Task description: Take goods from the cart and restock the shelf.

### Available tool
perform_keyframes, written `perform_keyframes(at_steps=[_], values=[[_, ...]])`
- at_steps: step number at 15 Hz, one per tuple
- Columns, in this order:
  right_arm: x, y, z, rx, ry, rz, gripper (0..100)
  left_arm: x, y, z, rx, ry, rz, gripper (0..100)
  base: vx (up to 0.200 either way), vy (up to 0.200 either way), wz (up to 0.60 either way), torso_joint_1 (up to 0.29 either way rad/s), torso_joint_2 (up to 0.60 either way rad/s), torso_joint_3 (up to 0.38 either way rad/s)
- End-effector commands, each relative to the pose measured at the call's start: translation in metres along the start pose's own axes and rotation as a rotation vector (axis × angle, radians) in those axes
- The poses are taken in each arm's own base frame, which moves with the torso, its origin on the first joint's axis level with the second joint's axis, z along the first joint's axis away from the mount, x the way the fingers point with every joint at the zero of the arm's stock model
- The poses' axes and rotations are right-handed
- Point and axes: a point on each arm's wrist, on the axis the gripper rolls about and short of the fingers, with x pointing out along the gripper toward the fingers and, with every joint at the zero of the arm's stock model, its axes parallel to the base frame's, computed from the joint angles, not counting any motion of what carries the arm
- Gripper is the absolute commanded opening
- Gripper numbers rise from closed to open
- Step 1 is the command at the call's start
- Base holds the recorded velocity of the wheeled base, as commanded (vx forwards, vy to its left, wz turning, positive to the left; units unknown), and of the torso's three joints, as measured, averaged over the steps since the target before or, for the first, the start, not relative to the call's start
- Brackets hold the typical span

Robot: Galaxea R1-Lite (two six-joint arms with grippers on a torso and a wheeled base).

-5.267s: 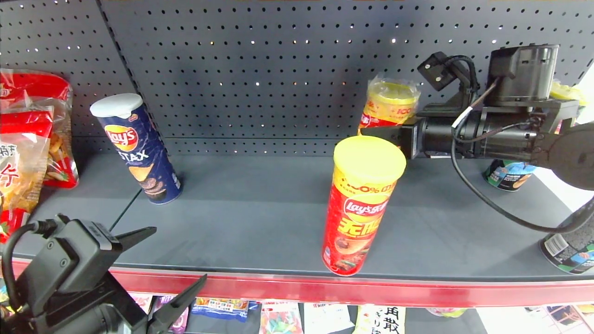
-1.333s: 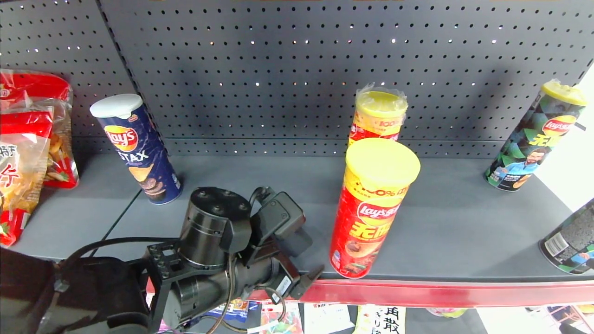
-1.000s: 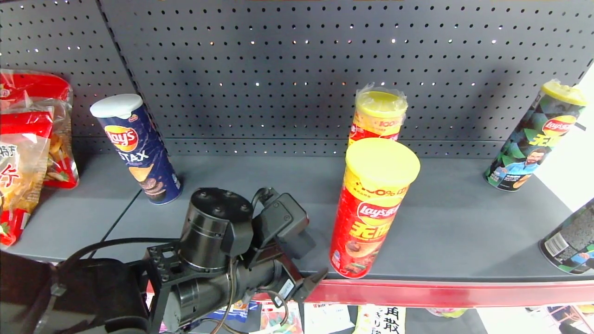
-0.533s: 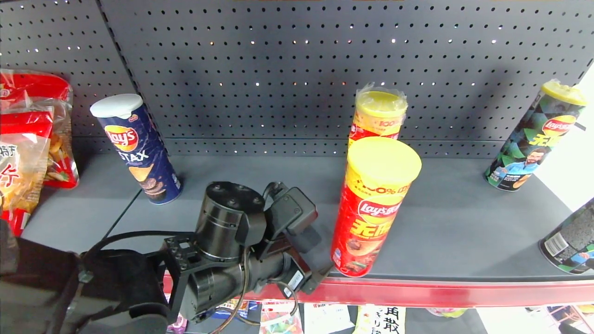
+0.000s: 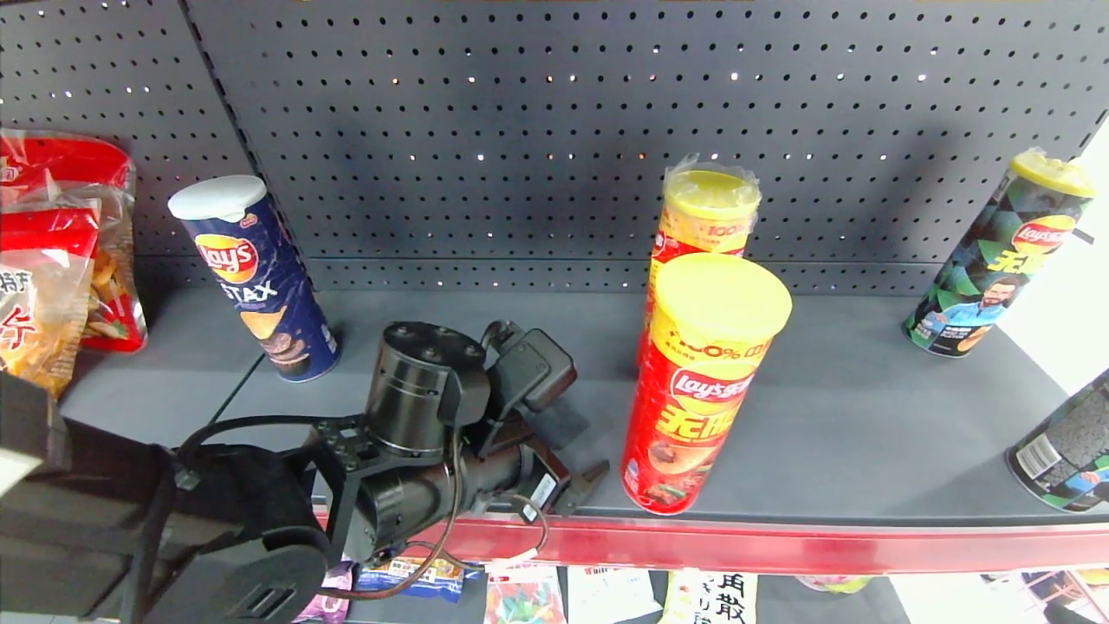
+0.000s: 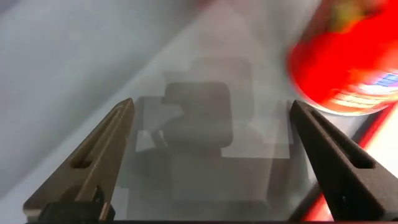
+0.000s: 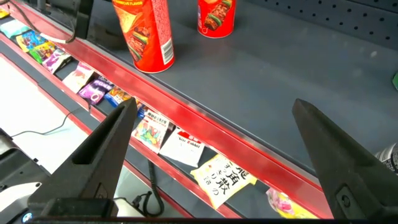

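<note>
A red chips can with a yellow lid (image 5: 703, 390) stands upright near the shelf's front edge (image 5: 780, 546). A second red can with a yellow lid (image 5: 706, 217) stands right behind it. My left gripper (image 5: 582, 485) is low over the shelf front, just left of the front can's base, and open. In the left wrist view its fingers (image 6: 106, 155) are spread wide, with the red can (image 6: 348, 56) beyond one fingertip. My right gripper (image 7: 214, 106) is open and holds nothing, back from the shelf, facing the front can (image 7: 146, 34) and the rear can (image 7: 217, 15).
A blue can (image 5: 256, 277) stands at the back left and a green can (image 5: 996, 251) at the back right. Another can (image 5: 1061, 459) is at the right edge. Snack bags (image 5: 52, 260) fill the far left. Small packets (image 7: 93, 87) lie on the lower shelf.
The right gripper, earlier at the rear can, has withdrawn from the head view. The left arm came in and pushed forward and down to the can's base. The can shifted slightly right.
</note>
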Motion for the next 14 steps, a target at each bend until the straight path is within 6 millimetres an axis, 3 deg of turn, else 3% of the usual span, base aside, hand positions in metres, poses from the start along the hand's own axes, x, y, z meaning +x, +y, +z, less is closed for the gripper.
perform_keyframes(at_steps=[1,14], values=[[0.0005,-0.0001,-0.0001,0.0,0.003,0.001,100,0.0016,0.0023,0.0037,-0.002,-0.014,0.009,100,0.0,0.0,0.0,0.0,0.0,0.0],[0.0006,-0.0001,-0.0005,0.001,0.005,-0.002,100,-0.0042,-0.0023,0.005,0.003,-0.025,-0.021,100,0.0,0.0,0.0,0.0,0.0,0.0]])
